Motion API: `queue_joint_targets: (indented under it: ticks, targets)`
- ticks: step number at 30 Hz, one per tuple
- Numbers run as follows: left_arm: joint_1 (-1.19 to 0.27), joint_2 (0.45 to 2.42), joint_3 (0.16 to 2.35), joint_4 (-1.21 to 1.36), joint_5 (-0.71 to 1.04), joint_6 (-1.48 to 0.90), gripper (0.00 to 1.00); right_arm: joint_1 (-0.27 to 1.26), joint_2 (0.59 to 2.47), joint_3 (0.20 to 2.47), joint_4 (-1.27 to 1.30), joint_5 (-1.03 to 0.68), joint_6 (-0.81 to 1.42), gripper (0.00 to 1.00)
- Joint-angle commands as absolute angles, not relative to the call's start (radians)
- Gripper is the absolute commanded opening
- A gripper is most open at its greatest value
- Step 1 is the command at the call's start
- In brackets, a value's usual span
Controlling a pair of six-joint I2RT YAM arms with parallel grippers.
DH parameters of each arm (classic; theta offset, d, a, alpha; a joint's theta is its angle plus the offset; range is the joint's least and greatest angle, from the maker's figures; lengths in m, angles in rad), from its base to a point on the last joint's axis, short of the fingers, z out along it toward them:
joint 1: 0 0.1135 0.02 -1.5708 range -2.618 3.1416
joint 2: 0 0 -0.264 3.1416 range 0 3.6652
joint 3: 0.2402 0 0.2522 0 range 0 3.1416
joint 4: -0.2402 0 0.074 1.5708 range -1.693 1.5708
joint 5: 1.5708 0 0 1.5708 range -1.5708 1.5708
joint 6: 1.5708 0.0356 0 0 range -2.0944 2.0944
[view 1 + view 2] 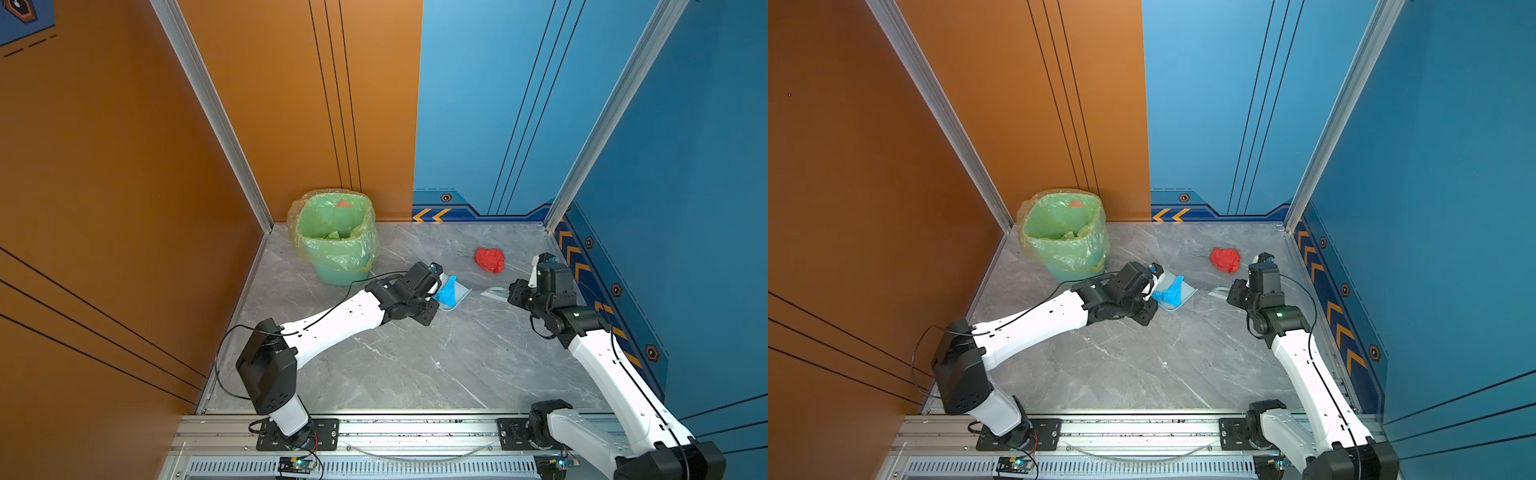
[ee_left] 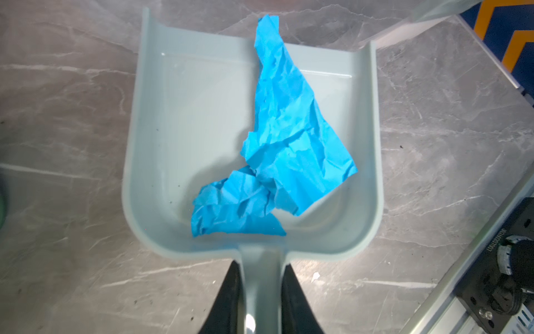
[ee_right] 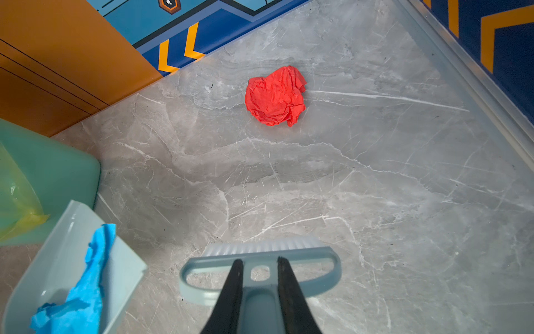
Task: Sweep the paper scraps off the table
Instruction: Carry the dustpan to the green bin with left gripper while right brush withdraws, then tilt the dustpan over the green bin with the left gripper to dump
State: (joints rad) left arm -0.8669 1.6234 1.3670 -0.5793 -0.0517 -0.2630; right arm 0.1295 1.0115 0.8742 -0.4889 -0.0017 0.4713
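A bright blue paper scrap [image 2: 283,138] [image 1: 448,291] lies crumpled inside the grey-blue dustpan [image 2: 187,130], which is held above the table [image 1: 415,353]. My left gripper [image 2: 261,262] is shut on the dustpan's handle. A red paper scrap [image 3: 276,97] [image 1: 489,259] sits loose on the table near the back right corner. My right gripper [image 3: 259,260] is shut on the handle of the brush [image 3: 260,250] [image 1: 494,293]. The brush's bristles are held above the table, between the dustpan's mouth and the red scrap and well short of the scrap.
A green bag-lined bin [image 1: 334,237] stands at the back left, just behind the dustpan, with scraps showing inside. Walls and aluminium rails close the table at the back, left and right; the right rail [image 3: 476,86] runs close beside the red scrap.
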Motion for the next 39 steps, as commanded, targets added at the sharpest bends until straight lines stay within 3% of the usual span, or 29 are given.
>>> queue_joint_targets:
  ticks: [1,8,19,29,39]
  targets:
    - [-0.841,1.578,1.439,-0.702,-0.104,-0.27,0.0,0.124,1.018,0.89,-0.503,-0.023,0.473,0.0]
    - [-0.776,1.521,1.551,-0.787,-0.115,-0.25,0.0,0.125,1.023,0.87,-0.49,-0.041,0.473,0.0]
    - [-0.572,1.491,1.667,-0.79,0.007,-0.309,0.0,0.135,1.042,0.861,-0.482,-0.06,0.471,0.0]
    - [-0.388,1.549,1.763,-0.769,0.172,-0.379,0.0,0.154,1.055,0.867,-0.476,-0.064,0.472,0.0]
    - [-0.231,1.566,1.68,-0.567,0.447,-0.557,0.0,0.167,1.052,0.87,-0.482,-0.051,0.476,0.0]
